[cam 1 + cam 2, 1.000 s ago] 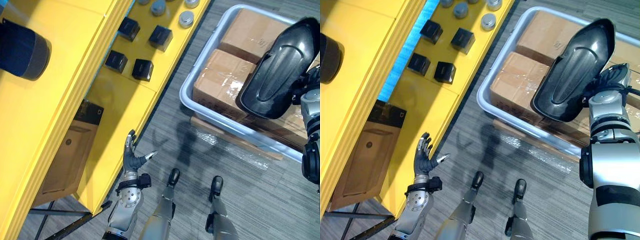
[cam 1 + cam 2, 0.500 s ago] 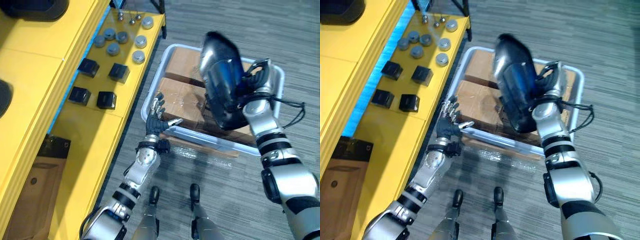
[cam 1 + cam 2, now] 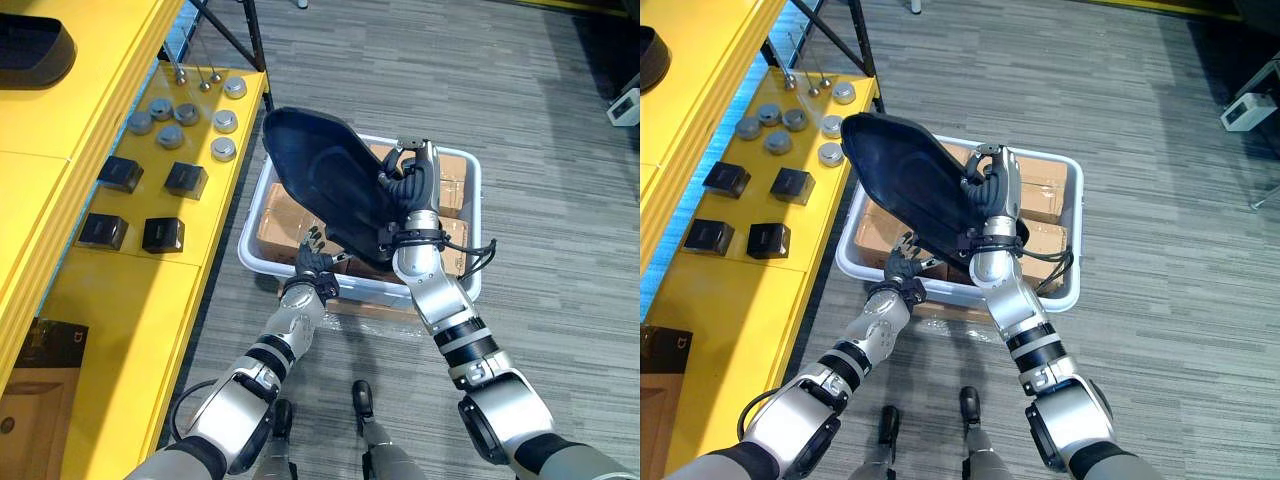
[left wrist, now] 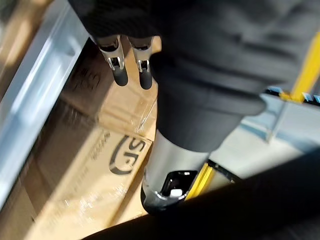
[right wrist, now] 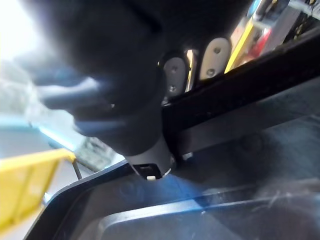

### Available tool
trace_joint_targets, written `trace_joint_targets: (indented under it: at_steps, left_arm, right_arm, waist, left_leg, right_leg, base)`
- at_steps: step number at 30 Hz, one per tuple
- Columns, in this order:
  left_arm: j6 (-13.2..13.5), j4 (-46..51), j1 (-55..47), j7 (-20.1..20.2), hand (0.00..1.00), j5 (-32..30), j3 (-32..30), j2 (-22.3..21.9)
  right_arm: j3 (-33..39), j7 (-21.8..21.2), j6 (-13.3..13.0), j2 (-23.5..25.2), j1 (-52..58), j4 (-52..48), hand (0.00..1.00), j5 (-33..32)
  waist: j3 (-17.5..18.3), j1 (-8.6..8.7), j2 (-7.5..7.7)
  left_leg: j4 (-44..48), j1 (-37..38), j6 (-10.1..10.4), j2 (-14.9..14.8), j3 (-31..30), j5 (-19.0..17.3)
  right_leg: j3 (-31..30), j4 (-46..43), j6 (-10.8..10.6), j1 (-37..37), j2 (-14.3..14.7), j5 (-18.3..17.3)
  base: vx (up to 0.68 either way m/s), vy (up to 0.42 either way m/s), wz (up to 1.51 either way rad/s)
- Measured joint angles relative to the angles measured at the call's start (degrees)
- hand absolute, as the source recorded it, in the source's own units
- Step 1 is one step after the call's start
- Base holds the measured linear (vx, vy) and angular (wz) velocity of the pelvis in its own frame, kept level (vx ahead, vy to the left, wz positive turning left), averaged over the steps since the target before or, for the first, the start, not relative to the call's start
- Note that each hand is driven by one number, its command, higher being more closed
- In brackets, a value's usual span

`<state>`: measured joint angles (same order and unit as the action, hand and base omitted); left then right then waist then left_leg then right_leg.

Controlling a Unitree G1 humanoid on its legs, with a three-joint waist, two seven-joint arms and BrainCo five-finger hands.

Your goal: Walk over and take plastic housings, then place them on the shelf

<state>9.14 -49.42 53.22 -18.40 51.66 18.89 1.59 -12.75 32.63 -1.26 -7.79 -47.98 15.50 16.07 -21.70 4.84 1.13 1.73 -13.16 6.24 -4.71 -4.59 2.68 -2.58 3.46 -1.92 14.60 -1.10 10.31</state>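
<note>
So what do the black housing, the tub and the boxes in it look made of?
Housing: probably moulded black plastic, semi-gloss, a smooth curved shell with soft highlights. Tub: pale grey plastic, by its rounded rim. Boxes: brown cardboard, seemingly under clear film that shines and wrinkles.

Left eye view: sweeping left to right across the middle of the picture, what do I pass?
shelf → black blocks → housing → right hand, fingers curled on the housing's edge → white box on the floor at the far right.
</note>
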Motion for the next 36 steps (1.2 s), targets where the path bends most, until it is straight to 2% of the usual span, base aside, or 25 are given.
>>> trace_joint_targets:
  at_steps: [2,3,5,7,9,10,13,14,19,23,27,32,34,36]
  left_arm:
    - [1.6,3.0,-1.0,-0.1,1.0,4.7,-0.7,-1.8]
    - [4.1,7.4,-3.6,-0.1,1.0,9.2,-2.2,-2.8]
    - [6.8,10.5,-4.9,-0.2,1.0,12.7,-2.2,-3.8]
    - [10.0,14.8,-6.9,0.1,1.0,17.6,-2.2,-4.4]
    - [11.2,17.2,-8.4,0.8,1.0,19.3,-2.2,-4.4]
    - [12.4,19.6,-10.4,1.8,1.0,20.2,-2.2,-4.3]
    - [13.4,23.2,-13.5,3.5,1.0,20.2,-2.2,-4.4]
    - [13.8,24.3,-14.3,4.1,0.0,20.2,-2.2,-4.4]
    - [14.0,30.1,-16.4,6.7,0.0,20.2,-1.6,-4.0]
    - [12.2,33.5,-17.0,8.6,0.0,20.0,0.9,-3.1]
    - [10.3,33.7,-20.1,9.7,0.0,18.1,2.4,-2.5]
    - [8.5,33.1,-23.7,9.5,0.0,11.6,2.6,-0.9]
    - [6.9,31.1,-25.5,8.9,0.0,6.7,2.8,-0.1]
    - [5.7,29.8,-26.5,8.8,0.0,4.9,2.8,0.0]
  right_arm:
    - [0.6,1.8,-0.5,2.3,3.5,-3.1,1.0,0.2]
    - [0.6,2.1,-1.5,2.0,5.3,-4.9,1.0,0.0]
    - [0.8,3.1,-2.7,1.9,7.7,-7.7,1.0,-0.1]
    - [0.7,3.3,-5.2,2.0,10.7,-10.3,1.0,-1.1]
    - [0.7,3.3,-6.3,2.0,12.3,-10.6,1.0,-2.3]
    - [0.7,3.3,-6.4,1.9,14.0,-10.6,1.0,-2.5]
    - [0.5,3.3,-6.4,1.9,17.1,-10.5,1.0,-2.5]
    - [0.5,3.3,-6.4,1.8,17.9,-10.5,1.0,-2.5]
    - [0.7,2.0,-5.6,0.8,23.6,-10.2,1.0,-2.5]
    - [0.3,0.3,-3.6,0.9,26.6,-9.9,1.0,-2.5]
    - [0.2,-1.5,-3.4,1.1,26.9,-9.9,1.0,-2.4]
    - [-0.5,-2.6,-3.2,1.7,27.6,-9.9,1.0,-2.1]
    - [-0.5,-3.1,-3.2,2.0,27.6,-10.1,1.0,-1.9]
    - [-0.6,-3.6,-3.2,2.1,27.6,-10.5,1.0,-1.0]
  waist:
    - [0.6,0.27,0.12]
    - [1.6,0.7,0.47]
    - [1.9,0.57,0.68]
    - [2.6,0.61,0.77]
    - [3.6,0.55,0.8]
    - [4.9,0.41,0.77]
    - [6.0,-0.31,0.78]
    - [6.4,-0.42,0.78]
    - [8.3,-1.14,0.76]
    - [10.1,-1.58,0.77]
    - [12.1,-2.34,0.81]
    - [13.6,-2.35,0.79]
    - [14.5,-2.42,0.78]
    - [14.8,-2.42,0.79]
  left_leg:
    - [-0.5,0.8,0.1,-0.1,0.1,0.0]
    - [-1.0,1.0,0.1,-0.2,0.2,-0.1]
    - [-1.4,1.8,0.1,-0.3,0.4,0.0]
    - [-2.0,3.0,0.1,-0.5,0.5,-0.1]
    - [-2.5,3.4,0.1,-0.7,0.6,-0.1]
    - [-3.0,3.7,0.1,-0.8,0.7,-0.1]
    - [-3.8,5.3,0.2,-1.3,0.8,-0.1]
    - [-4.0,5.4,0.2,-1.4,0.7,-0.1]
    - [-4.4,6.0,0.2,-1.4,-0.7,0.0]
    - [-4.4,6.6,0.2,-1.4,-1.9,0.0]
    - [-4.5,6.8,0.1,-1.3,-2.2,0.0]
    - [-4.8,6.8,-0.1,-1.3,-2.8,0.3]
    - [-4.9,6.8,-0.1,-1.3,-2.9,0.4]
    - [-4.9,6.9,-0.1,-1.3,-3.0,0.5]
  right_leg:
    - [0.0,0.2,0.0,-0.5,0.1,0.0]
    - [-0.1,0.4,0.0,-0.6,0.1,0.0]
    - [-0.1,0.7,0.0,-1.2,0.2,0.0]
    - [-0.2,1.2,0.1,-2.3,0.3,-0.1]
    - [-0.2,1.2,0.3,-2.5,0.5,-0.2]
    - [-0.2,1.2,0.6,-2.5,0.6,-0.5]
    - [0.0,1.2,1.0,-3.8,1.1,-0.8]
    - [0.2,1.2,1.0,-3.8,1.1,-0.8]
    - [1.6,1.3,1.1,-5.0,1.1,-1.3]
    - [2.9,1.3,1.1,-6.1,1.0,-1.6]
    - [3.2,1.3,1.2,-6.4,0.9,-1.8]
    - [3.8,1.3,1.2,-6.6,0.9,-1.8]
    - [3.9,1.3,1.2,-6.6,0.9,-1.8]
    - [4.0,1.3,1.2,-6.7,0.9,-1.8]
  base:
    - [0.06,0.031,-0.03]
    - [0.05,0.027,-0.04]
    - [0.05,0.024,-0.04]
    - [0.04,0.026,-0.02]
    - [0.04,0.024,-0.03]
    - [0.05,0.022,-0.03]
    - [0.05,0.017,-0.01]
    - [0.03,0.014,0.06]
    - [0.02,0.02,0.14]
    - [0.02,0.023,0.15]
    - [-0.01,0.008,0.04]
    - [-0.03,0.001,0.05]
    - [-0.03,0.006,0.03]
    - [-0.01,0.003,0.03]
